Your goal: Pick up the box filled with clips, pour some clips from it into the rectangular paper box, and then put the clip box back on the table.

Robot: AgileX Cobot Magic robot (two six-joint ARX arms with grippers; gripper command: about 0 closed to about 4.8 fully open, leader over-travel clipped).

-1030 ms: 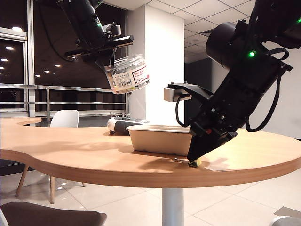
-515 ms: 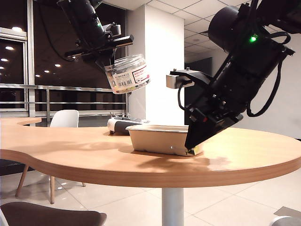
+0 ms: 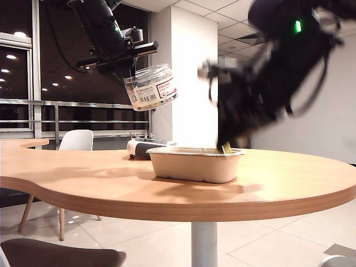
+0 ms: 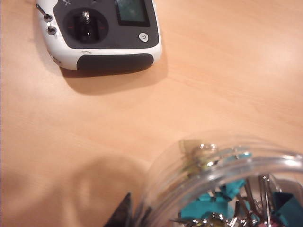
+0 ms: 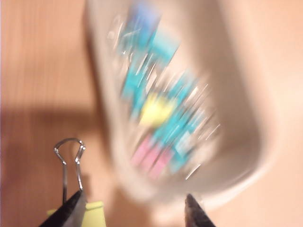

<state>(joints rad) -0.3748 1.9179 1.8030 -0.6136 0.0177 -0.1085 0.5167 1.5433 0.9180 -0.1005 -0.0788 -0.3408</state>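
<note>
Right claw (image 5: 132, 210) tilted over tray (image 3: 196, 165)

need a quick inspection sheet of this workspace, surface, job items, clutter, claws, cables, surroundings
surface: light wood table, bare where visible.
job's things: clear jar of clips held tilted in the air; paper tray on the table with coloured clips inside.
clutter: grey-white remote controller behind the tray.
grippers: left claw raised, shut on the jar; right claw above the tray's end, blurred in motion, yellow clip at one finger, jaws apart.
cables: black cables on the right arm.
surroundings: white chair, railing, dark windows, white pillar.
</note>
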